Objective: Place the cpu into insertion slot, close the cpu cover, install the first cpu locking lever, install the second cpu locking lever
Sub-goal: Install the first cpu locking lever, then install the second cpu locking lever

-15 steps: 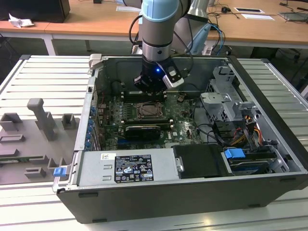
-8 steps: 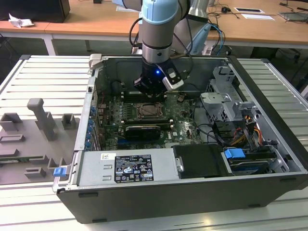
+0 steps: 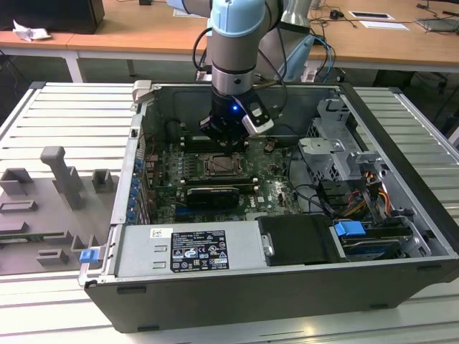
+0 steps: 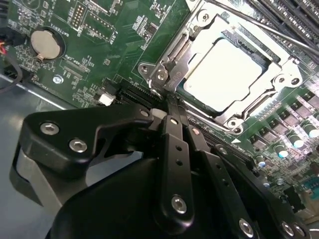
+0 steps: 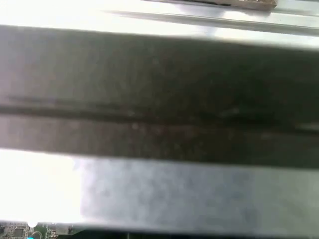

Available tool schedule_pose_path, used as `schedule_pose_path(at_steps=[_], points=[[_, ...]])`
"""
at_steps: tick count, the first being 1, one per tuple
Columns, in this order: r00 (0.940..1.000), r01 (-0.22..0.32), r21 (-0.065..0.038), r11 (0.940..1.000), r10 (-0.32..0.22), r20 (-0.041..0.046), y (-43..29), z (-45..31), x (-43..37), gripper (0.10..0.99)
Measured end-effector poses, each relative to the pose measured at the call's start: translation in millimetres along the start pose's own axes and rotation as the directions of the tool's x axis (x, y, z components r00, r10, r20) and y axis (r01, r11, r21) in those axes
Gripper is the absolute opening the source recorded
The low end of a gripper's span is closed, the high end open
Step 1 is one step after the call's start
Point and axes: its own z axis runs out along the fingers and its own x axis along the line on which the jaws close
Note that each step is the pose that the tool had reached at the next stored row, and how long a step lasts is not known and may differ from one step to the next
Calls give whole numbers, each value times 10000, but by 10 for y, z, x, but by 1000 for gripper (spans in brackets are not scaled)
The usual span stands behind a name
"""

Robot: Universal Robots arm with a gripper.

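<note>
The cpu (image 4: 224, 69), a pale silver square, sits in the insertion slot (image 4: 144, 67) on the green board. The cpu cover (image 4: 182, 59), a silver frame with a window, lies flat over it. A thin metal lever rod (image 4: 269, 27) runs along the far side of the socket. A hooked lever end (image 4: 168, 79) rests at the near corner. My gripper (image 4: 174, 113) is shut with its fingers pressed together, tips just short of that hooked end, nothing seen between them. In the exterior view the gripper (image 3: 226, 140) hangs just behind the socket (image 3: 221, 166).
The open computer case (image 3: 401, 265) lies on a slatted table. A power supply (image 3: 193, 251) is at the front and a drive cage (image 3: 330, 150) on the exterior view's right. Long black memory slots (image 4: 294, 15) flank the socket. A coin battery (image 4: 47, 44) sits on the board.
</note>
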Motion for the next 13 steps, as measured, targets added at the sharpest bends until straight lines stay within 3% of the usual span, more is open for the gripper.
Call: schedule_pose_path(at_steps=[4,9,13], points=[[10000,0,6,10000,0,-6,12,-135,-5,106],[10000,0,5,10000,0,-5,-75,-144,1,106],[10000,-1,5,10000,1,-5,-100,-146,3,106]])
